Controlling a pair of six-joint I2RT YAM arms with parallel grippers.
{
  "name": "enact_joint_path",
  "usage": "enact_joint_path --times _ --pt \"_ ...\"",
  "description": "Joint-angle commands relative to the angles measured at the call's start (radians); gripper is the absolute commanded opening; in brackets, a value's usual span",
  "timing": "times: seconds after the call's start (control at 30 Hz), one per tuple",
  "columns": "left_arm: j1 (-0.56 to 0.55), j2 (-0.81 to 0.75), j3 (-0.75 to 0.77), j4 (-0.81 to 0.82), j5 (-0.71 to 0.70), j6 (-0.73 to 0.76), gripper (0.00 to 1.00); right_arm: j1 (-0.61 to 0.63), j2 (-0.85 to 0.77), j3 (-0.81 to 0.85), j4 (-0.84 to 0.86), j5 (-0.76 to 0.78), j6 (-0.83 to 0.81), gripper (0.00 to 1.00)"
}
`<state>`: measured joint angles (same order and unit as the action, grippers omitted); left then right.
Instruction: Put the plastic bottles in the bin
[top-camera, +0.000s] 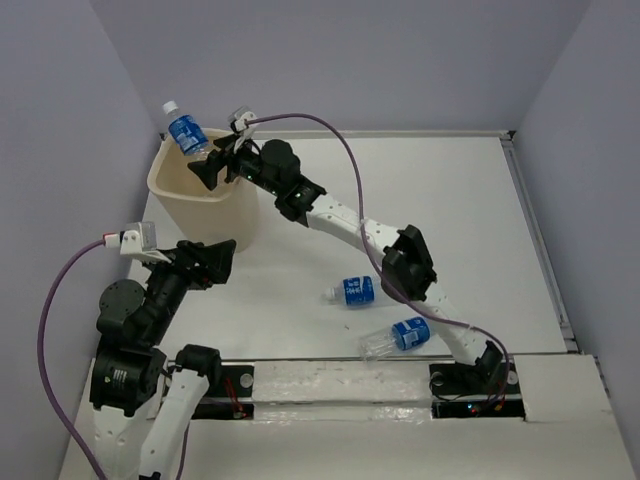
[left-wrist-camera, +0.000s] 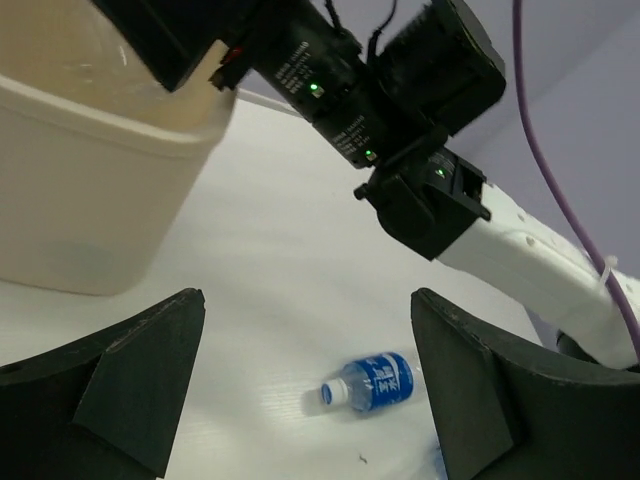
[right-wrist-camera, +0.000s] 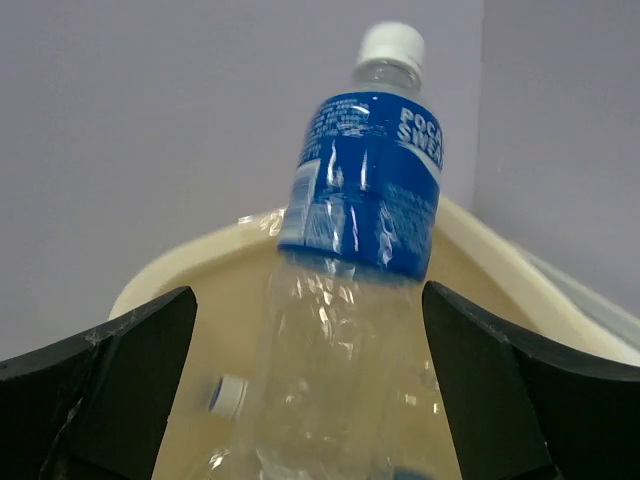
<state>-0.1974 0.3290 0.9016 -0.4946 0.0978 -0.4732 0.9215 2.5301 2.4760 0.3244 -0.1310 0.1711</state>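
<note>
At the far left corner of the white worktop (top-camera: 430, 200) stands the cream bin (top-camera: 205, 212), mouth up, close to the grey walls (top-camera: 60, 120). From its base at the near edge, the right arm (top-camera: 340, 222) stretches diagonally across the worktop to the bin's rim. The right jaws sit over the mouth, spread wide and released. Between them, touching neither, is the tilted bottle (right-wrist-camera: 350, 250), clear with a blue label. Its white cap is up and its base is down within the bin's mouth, with a gap on either side.

The left arm (top-camera: 150, 300) is folded near its own base. The left jaws, just beside the bin's near wall, also stand wide apart and grasp nothing.

Two more bottles lie on their sides on the worktop. The middle bottle (top-camera: 353, 291) shows in the left wrist view below the gap of the left jaws, well apart from them. The near bottle (top-camera: 397, 335) lies just beside the right arm's lower link. Inside the bin, the white cap (right-wrist-camera: 228, 393) of another bottle shows.
</note>
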Motion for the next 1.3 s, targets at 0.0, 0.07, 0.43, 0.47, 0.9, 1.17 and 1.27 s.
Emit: enact_joint_path --times 0.0,0.07,0.43,0.47,0.9,1.17,1.27 --pt "-0.008 0.051 -0.004 0.123 0.297 0.064 0.95 0.0 -0.33 -0.165 0.079 0.002 -0.063 1.0" --pt "-0.007 0.065 -0.013 0.175 0.339 0.058 0.95 0.0 -0.424 -0.255 0.079 -0.005 -0.079 1.0" --pt "-0.16 0.223 -0.185 0.485 0.349 -0.019 0.95 -0.147 -1.236 -1.151 -0.004 0.195 -0.024 0.91" --pt "-0.272 0.238 -0.188 0.494 0.301 -0.016 0.95 -0.162 -1.29 -1.271 -0.018 0.229 -0.009 0.89" --pt "-1.036 1.0 0.141 0.528 -0.132 0.352 0.95 -0.182 -1.899 -1.611 -0.445 0.617 0.128 0.68" --pt "-1.185 1.265 0.281 0.496 -0.113 0.436 0.97 -0.182 -2.119 -1.579 -0.622 0.688 0.153 0.68" --pt "-1.232 1.329 0.313 0.496 -0.109 0.442 0.99 -0.182 -2.15 -1.579 -0.668 0.688 0.168 0.72"
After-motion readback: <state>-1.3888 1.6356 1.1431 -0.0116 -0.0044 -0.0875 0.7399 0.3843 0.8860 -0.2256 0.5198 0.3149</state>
